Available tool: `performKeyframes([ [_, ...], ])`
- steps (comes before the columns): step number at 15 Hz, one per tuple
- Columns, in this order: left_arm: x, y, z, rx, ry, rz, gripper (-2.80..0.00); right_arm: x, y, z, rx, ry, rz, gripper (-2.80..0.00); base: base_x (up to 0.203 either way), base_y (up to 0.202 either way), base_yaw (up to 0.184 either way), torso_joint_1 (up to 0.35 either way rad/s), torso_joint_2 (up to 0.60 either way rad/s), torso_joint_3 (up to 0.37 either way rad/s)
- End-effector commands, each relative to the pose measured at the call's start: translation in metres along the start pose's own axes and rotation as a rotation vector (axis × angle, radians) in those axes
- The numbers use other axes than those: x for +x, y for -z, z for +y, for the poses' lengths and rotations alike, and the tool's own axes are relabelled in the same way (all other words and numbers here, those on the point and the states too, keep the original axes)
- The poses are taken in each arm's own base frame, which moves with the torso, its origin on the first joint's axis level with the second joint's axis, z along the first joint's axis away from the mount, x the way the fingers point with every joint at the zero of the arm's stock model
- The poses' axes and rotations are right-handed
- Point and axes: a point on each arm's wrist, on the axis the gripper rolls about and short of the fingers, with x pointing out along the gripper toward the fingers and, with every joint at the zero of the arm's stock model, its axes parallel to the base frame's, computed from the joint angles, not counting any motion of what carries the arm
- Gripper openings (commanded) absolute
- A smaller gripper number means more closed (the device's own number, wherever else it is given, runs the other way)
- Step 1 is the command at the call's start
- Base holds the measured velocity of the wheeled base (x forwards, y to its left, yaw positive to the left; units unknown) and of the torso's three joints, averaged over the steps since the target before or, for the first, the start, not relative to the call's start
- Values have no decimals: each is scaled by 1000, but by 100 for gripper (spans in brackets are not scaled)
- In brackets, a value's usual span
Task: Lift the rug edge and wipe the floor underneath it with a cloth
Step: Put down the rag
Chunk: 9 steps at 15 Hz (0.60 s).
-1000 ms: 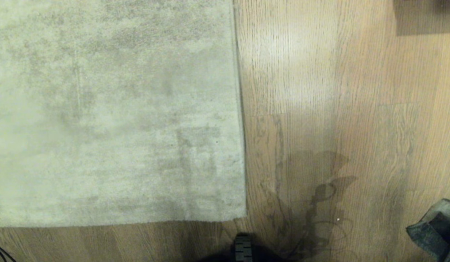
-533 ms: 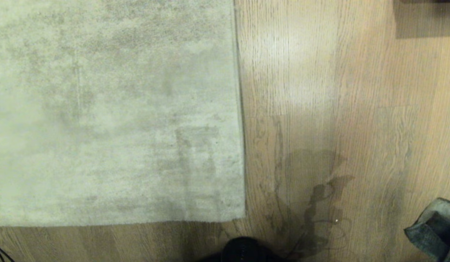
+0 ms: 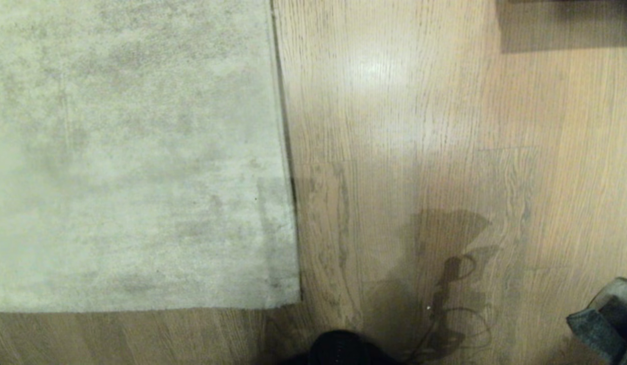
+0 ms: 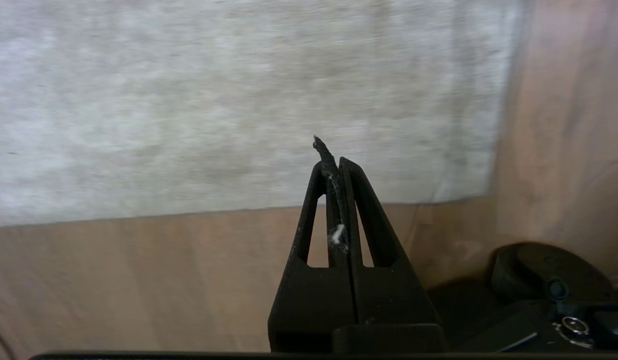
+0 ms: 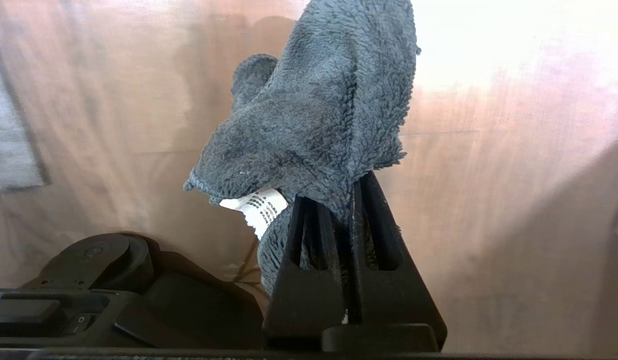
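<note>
I am watching the whole view slide as the base shifts: the rug [image 3: 131, 152] is lying flat from nine to eleven o'clock, its rug edge [image 3: 285, 162] unlifted on the floor [image 3: 419, 126]. My right gripper [image 5: 349, 192] is pinching the cloth [image 3: 604, 317] at four o'clock; my left gripper [image 4: 336, 167] is sitting closed, empty.

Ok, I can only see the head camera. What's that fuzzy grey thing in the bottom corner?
Observer: That's the cloth. The right hand is shut on it.
Operator: Does it have a label?
Observer: Yes, a white tag sticks out underneath it.
Operator: And where's the other hand?
Observer: The left hand is shut, aimed toward the rug edge.
</note>
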Motion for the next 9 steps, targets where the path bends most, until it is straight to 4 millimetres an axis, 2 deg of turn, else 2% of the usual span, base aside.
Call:
performKeyframes([
  [1, 0, 0, 0, -3, 0, 1, -280, 0, 0, 0, 0, 0, 1, -280, 0, -194, -1, 2, 2, 2],
  [9, 0, 0, 0, -3, -1, 1, -280, 0, 0, 0, 6, 0, 4, -280, 0, -194, 1, 1, 3, 3],
])
